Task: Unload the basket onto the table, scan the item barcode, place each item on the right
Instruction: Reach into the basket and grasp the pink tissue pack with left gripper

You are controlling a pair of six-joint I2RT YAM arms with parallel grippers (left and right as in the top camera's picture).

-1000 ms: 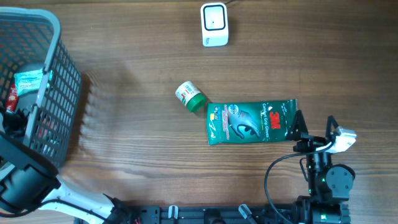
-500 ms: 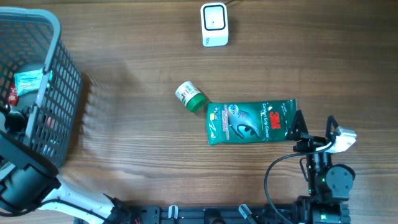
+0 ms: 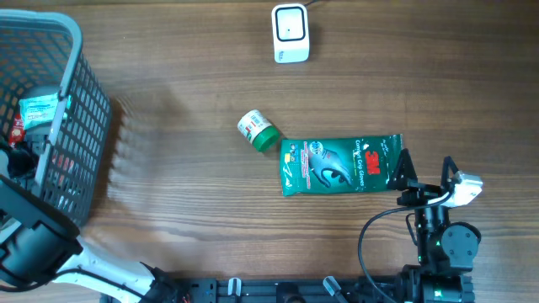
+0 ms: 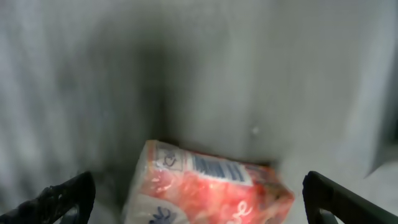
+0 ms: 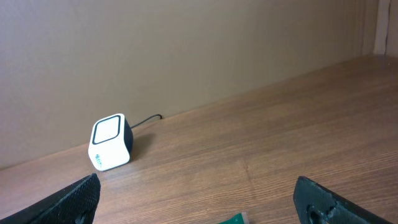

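**Item position and orientation**
- A red-and-white packet (image 4: 205, 186) lay inside the basket (image 3: 88, 143), at the far left of the overhead frame. In the left wrist view it sat in the lower centre.
- Its barcode label (image 4: 214, 167) faced up towards the camera, with the bars running along the packet's upper edge. The view was blurred, so the packet's long axis could not be fixed with certainty.
- A green packet (image 3: 341, 165) lay flat on the tabletop (image 3: 185, 194), right of centre and printed face up. Its long axis ran left to right across the frame, with the right end slightly higher.

**Fingers**
- The left fingers (image 4: 200, 198) stood wide apart above the red-and-white packet, one tip in each lower corner of the wrist view. They held nothing.
- The right fingers (image 3: 425, 175) were also spread wide and empty, high above the tabletop. They were not in contact with the green packet.

**Surroundings**
- The scanner (image 3: 290, 33), a white box with a dark-edged window, stood at the upper centre of the overhead frame, well apart from both packets. Its cable (image 5: 146, 119) led away from it towards the wall.
- A small bottle (image 3: 258, 131) with a green cap lay on its side just beside the upper-left corner of the green packet, cap end nearest the packet.
- The basket's grey mesh wall stood between the red-and-white packet and the open tabletop.
- Bare tabletop lay between the green packet and the scanner.
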